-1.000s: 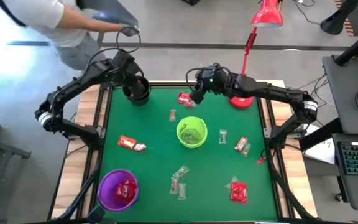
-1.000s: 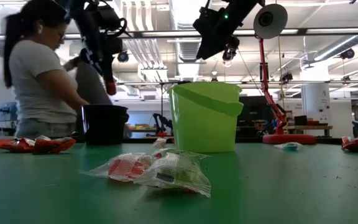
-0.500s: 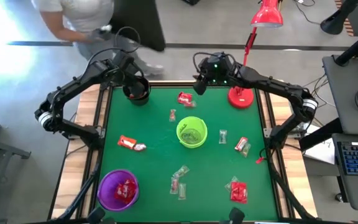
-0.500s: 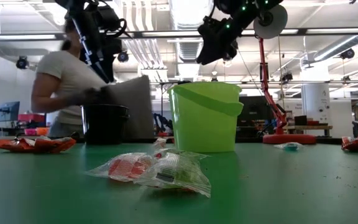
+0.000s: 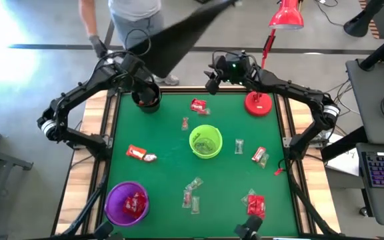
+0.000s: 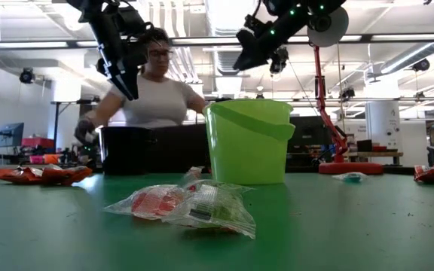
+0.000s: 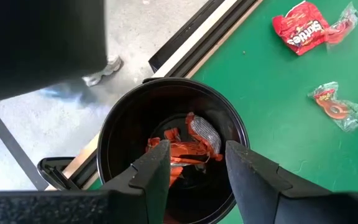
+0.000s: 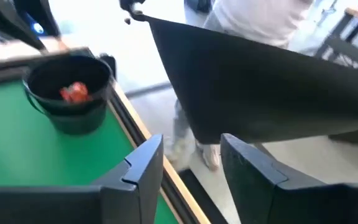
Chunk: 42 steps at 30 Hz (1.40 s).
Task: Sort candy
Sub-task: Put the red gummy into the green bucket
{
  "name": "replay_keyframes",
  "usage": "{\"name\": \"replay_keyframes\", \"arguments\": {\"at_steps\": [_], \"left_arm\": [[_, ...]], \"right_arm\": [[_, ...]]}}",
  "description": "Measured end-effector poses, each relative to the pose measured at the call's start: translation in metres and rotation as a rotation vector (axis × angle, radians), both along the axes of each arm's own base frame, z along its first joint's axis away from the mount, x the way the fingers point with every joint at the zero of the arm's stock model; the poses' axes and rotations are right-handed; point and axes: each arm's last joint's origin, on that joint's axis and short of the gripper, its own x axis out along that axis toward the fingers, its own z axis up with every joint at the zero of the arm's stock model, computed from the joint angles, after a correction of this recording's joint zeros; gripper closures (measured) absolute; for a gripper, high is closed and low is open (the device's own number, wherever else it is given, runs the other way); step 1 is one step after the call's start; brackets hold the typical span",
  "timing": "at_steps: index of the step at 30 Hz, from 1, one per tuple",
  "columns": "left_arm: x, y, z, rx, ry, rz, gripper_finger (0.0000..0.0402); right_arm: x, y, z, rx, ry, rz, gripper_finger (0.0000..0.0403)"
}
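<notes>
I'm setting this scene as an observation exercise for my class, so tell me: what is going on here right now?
Two dark robot arms are sorting wrapped candy on a green table. The left end effector hangs open over the black plastic cup at the far left corner, with red-orange wrappers lying inside. The right end effector, open and empty, is at the far edge. Sweets remain scattered around the lime-green cup; the purple cup holds red ones. A person moves behind the table.
</notes>
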Motion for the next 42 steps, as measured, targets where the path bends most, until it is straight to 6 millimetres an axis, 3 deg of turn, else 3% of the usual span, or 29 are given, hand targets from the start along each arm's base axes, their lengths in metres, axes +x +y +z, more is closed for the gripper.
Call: {"name": "replay_keyframes", "arguments": {"at_steps": [4, 9, 19, 35, 42], "left_arm": [[0.0, 0.0, 0.0, 0.0, 0.0, 0.0, 0.0263], [0.0, 0.0, 0.0, 0.0, 0.0, -0.001, 0.0263], [0.0, 0.0, 0.0, 0.0, 0.001, -0.001, 0.0263], [0.0, 0.0, 0.0, -0.001, 0.001, -0.001, 0.0263], [0.0, 0.0, 0.0, 0.0, 0.001, -0.001, 0.0263]], "right_arm": [[-0.001, -0.011, -0.01, 0.009, 0.043, -0.019, 0.022], [0.005, -0.02, -0.024, -0.067, 0.14, 0.145, 0.021], [0.025, -0.041, -0.095, 0.124, 0.254, 0.324, 0.0209], [0.022, -0.037, -0.147, 0.42, 0.419, 0.416, 0.0209], [0.025, -0.037, -0.161, 0.457, 0.433, 0.434, 0.0209]]}}
